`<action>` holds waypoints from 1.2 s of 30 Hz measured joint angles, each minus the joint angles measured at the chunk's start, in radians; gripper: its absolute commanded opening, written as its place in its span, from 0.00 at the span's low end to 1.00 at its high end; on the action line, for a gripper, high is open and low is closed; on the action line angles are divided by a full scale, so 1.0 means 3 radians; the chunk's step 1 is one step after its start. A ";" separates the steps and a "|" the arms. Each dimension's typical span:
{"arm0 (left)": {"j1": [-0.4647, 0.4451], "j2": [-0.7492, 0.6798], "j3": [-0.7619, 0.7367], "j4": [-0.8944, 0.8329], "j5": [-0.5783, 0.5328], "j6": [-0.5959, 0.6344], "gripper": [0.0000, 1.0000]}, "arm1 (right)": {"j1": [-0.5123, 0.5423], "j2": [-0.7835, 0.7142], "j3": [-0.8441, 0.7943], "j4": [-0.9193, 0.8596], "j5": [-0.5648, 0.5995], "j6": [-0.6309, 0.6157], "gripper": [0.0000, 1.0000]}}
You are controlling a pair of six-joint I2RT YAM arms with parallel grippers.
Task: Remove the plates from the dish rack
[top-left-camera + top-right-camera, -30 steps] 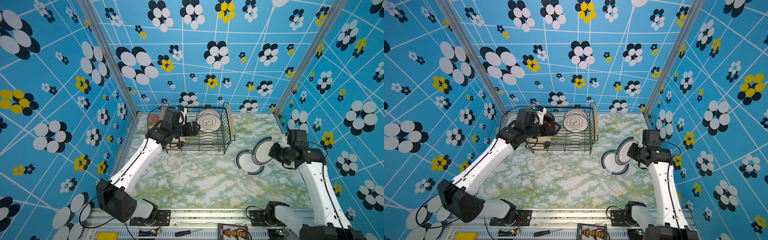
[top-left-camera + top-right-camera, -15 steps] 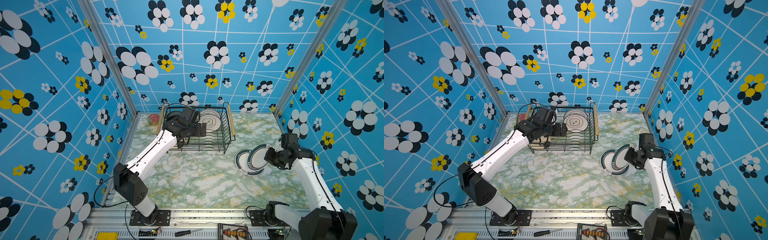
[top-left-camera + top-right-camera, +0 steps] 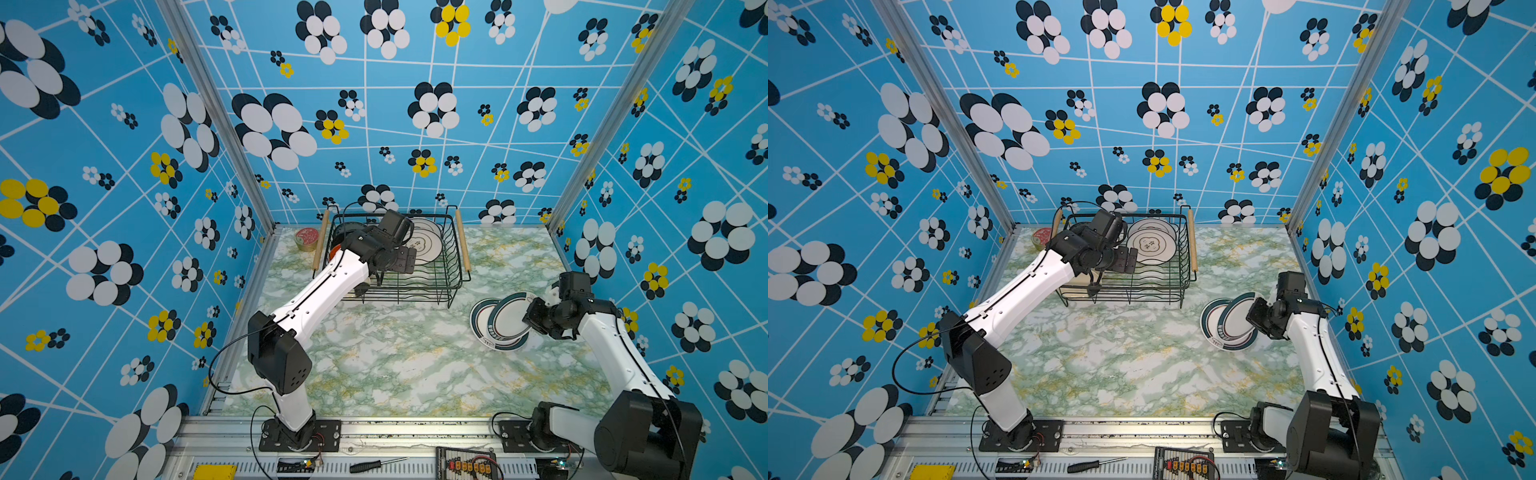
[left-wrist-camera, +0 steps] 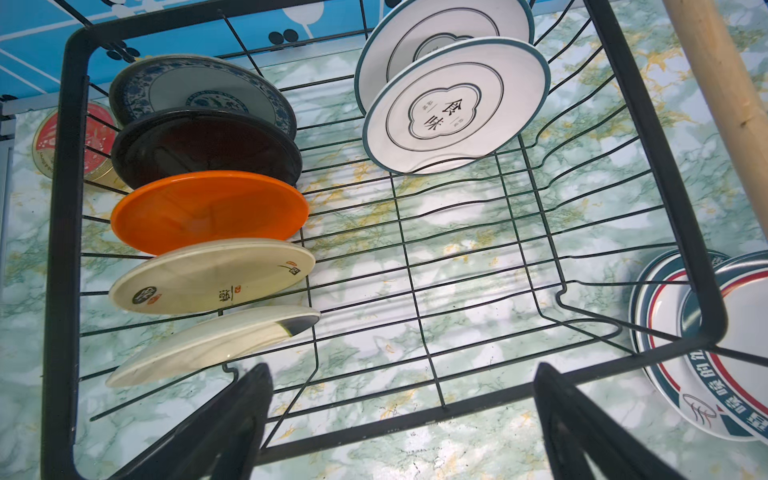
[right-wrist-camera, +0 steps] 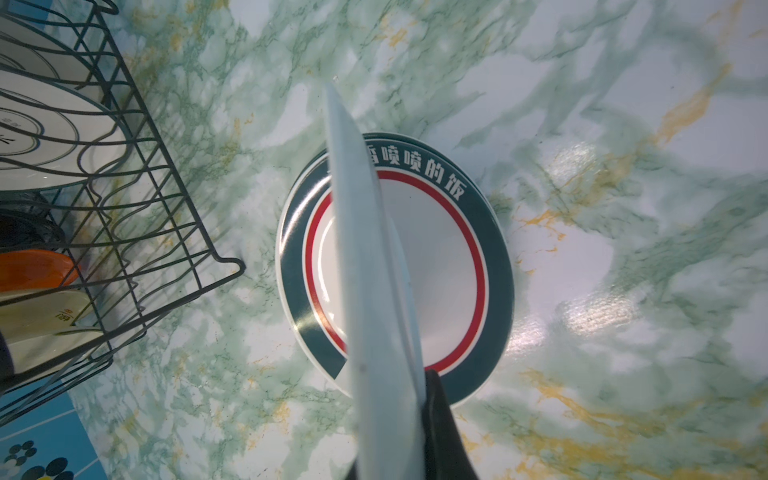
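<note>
Left gripper (image 4: pixel 399 370) gapes over the dish rack (image 3: pixel 454 266), right gripper (image 3: pixel 530 318) clamps a tilted plate (image 3: pixel 509 319) over a flat plate (image 3: pixel 478 322) by the table (image 3: pixel 395 353)'s right edge.

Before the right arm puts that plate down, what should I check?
1. Grip: ok, the right pincer is shut on the held plate at its rim.
2. Alignment: ok, in the right wrist view it hangs over the table plate.
3. Plate level: not ok, it is tilted steeply, not flat.
4. Touching the table plate: cannot tell.
5. Left pincer clear: ok, open and empty over the dish rack.
6. Rack emptied: not ok, seven plates stand in it.
</note>
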 measured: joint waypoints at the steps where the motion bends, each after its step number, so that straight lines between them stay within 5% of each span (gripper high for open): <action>1: 0.0000 0.0000 0.0004 0.0000 -0.0006 0.0013 0.99 | -0.0006 0.0000 -0.0014 0.0015 -0.0023 0.0003 0.00; 28: 0.0004 -0.0039 -0.0010 0.0192 0.0393 0.0135 0.99 | -0.0106 0.0113 -0.0296 0.0156 -0.0299 0.0033 0.27; 36: 0.0036 -0.0253 -0.0148 0.0350 0.0404 0.0132 0.99 | -0.0108 0.0206 -0.0296 0.0150 -0.0285 0.0022 0.44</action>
